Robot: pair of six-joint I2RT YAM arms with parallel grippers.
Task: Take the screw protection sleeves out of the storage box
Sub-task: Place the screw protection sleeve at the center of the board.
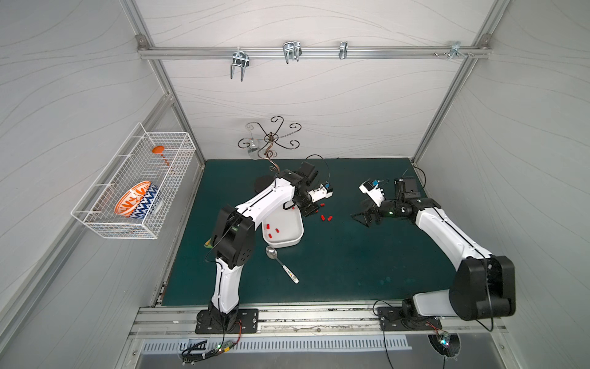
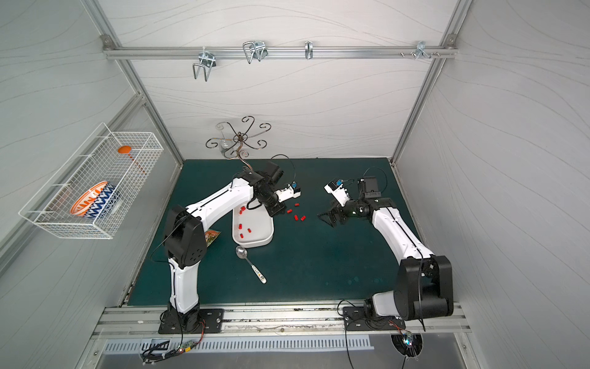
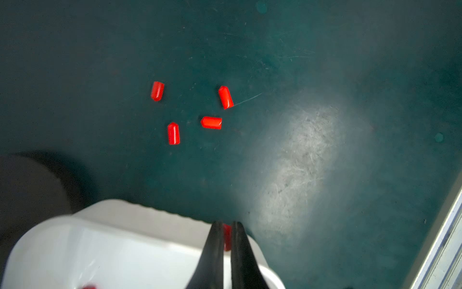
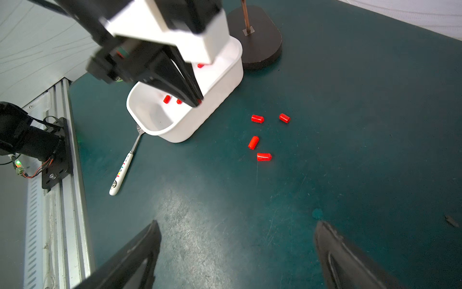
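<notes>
The white storage box (image 1: 289,238) lies left of centre on the green mat, with five red screw protection sleeves (image 1: 270,235) showing in it; my left arm covers its far end. My left gripper (image 3: 227,225) hangs over the box's wall on the side toward the right arm. It is shut on one red sleeve (image 3: 227,237), pinched between the black fingers (image 4: 190,92). Several more sleeves (image 1: 323,218) lie loose on the mat beside the box, also seen as sleeves (image 4: 257,118) from the right wrist. My right gripper (image 4: 237,222) stands wide open and empty over bare mat, right of the loose sleeves.
A metal spoon (image 1: 282,265) with a white handle lies just in front of the box. A scrolled wire stand (image 1: 271,140) on a dark base (image 4: 260,37) stands behind it. A wire basket (image 1: 134,188) on the left wall holds a patterned bowl (image 1: 137,204).
</notes>
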